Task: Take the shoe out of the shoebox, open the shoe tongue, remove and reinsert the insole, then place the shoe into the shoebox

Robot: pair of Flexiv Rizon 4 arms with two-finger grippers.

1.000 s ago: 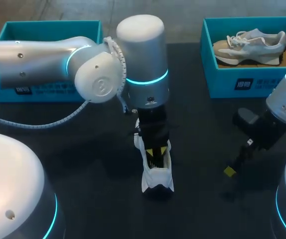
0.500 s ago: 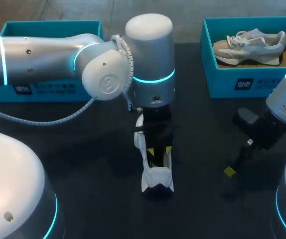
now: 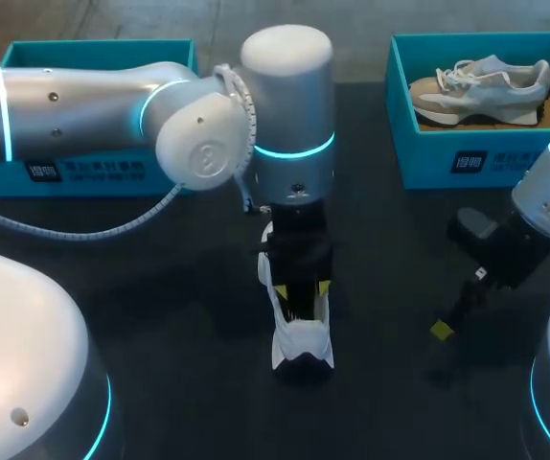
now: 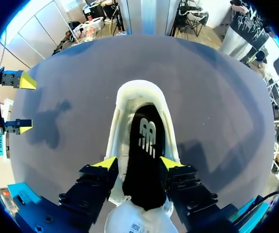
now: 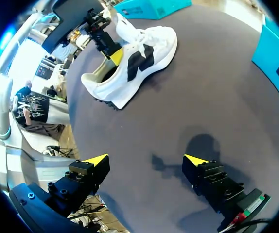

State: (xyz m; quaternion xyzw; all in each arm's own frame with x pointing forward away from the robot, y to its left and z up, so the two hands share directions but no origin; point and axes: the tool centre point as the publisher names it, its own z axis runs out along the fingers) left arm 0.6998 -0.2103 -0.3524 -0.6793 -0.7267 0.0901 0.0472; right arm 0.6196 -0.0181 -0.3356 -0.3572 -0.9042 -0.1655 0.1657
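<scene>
A white shoe (image 3: 302,347) with a dark side logo (image 5: 135,62) stands in the middle of the black table, its heel toward the front edge. My left gripper (image 3: 297,291) points straight down into its mouth. My left gripper (image 4: 138,163) is open, one yellow tip on each side of the black insole (image 4: 147,145) lying inside the shoe (image 4: 139,90). The white tongue (image 4: 138,221) is folded back under the gripper. My right gripper (image 3: 442,330) hangs low over the table to the shoe's right. That gripper (image 5: 147,160) is wide open and holds nothing.
A teal shoebox (image 3: 426,146) at the back right holds a second, beige and white shoe (image 3: 486,81). Another teal shoebox (image 3: 93,56) stands at the back left, partly behind my left arm. Bare table lies between the shoe and my right gripper.
My left gripper's fingers have spread apart inside the shoe's mouth, and the left arm has shifted a little to the right. The right arm has not moved.
</scene>
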